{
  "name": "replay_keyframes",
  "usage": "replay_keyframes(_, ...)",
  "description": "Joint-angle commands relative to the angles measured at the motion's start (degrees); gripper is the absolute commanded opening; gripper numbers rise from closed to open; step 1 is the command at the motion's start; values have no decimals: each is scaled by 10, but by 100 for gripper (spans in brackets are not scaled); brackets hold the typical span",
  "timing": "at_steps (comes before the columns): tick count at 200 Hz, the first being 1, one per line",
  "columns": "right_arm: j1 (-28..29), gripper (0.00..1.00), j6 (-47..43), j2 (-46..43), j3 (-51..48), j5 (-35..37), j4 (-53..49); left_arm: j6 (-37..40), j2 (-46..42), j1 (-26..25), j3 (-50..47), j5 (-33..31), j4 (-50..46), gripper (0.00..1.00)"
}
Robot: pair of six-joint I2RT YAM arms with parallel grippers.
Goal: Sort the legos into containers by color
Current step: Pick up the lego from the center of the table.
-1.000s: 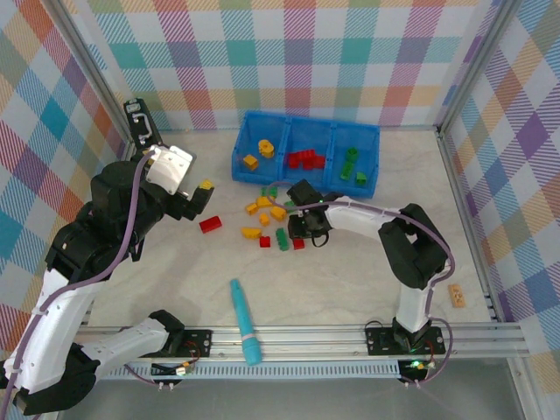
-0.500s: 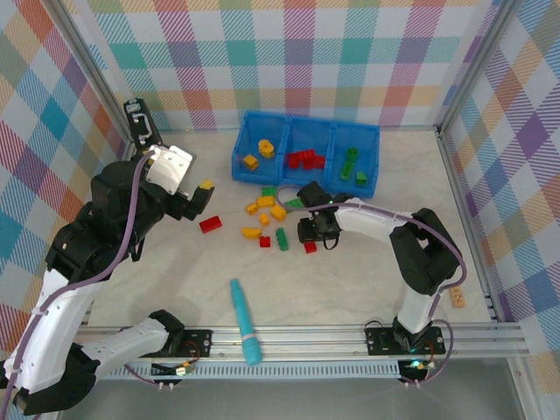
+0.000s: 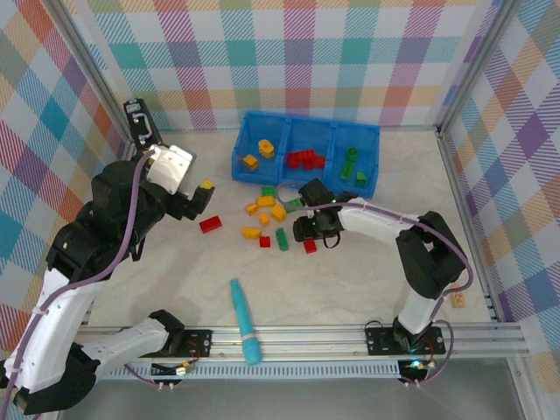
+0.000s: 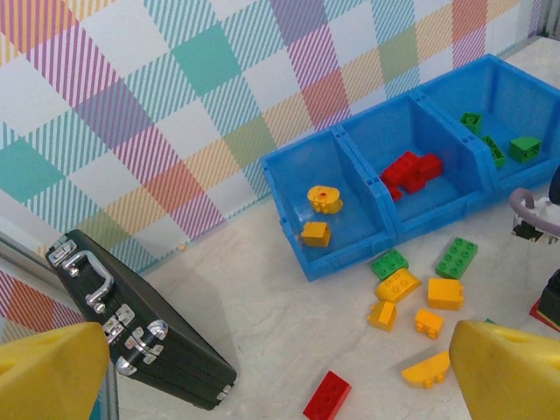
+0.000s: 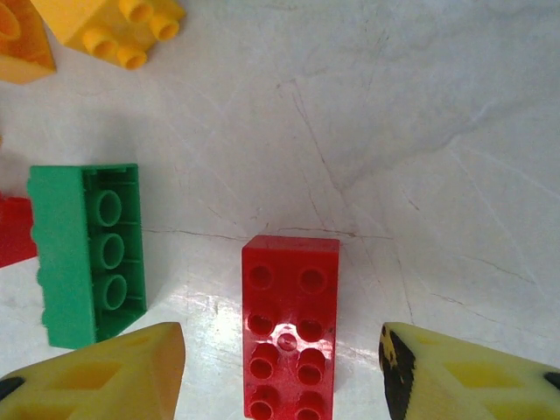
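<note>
Marbled tabletop is seen under the right gripper [image 5: 278, 350], jaws parted and gripping nothing, with a red brick [image 5: 290, 289] lying untouched between them; it is judged light, rigid and slick, best pinched across its long sides, a green brick [image 5: 87, 254] just left, the blue bin [image 4: 346, 255] well beyond.

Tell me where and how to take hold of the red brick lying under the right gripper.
Grip the red brick across its two long sides, coming straight down from above. It lies flat, studs up, lengthwise between the open fingers of the right gripper, so its narrow width likely fits. The green brick, on its side, lies apart, leaving room for a finger.
</note>
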Motion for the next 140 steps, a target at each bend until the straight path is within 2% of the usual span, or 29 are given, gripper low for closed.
replay_keyframes(1, 5, 63, -16, 28, 12, -4, -17, -2, 0, -5, 9, 10, 5, 100)
replay_keyframes(39, 11, 60, -17, 59, 21, 18, -28, -3, 4, -5, 10, 12, 3, 100)
replay_keyframes(68, 12, 43, -22, 66, 22, 36, -42, -3, 3, -5, 12, 10, 3, 100)
replay_keyframes(100, 12, 31, -40, 64, 23, 54, -62, -3, 2, -5, 10, 9, 4, 100)
replay_keyframes(121, 11, 26, -85, 56, 35, 79, -71, -2, 1, -5, 10, 9, 4, 100)
replay_keyframes(140, 0, 25, -186, 49, 76, 121, -78, -2, 4, -5, 16, 16, -1, 100)
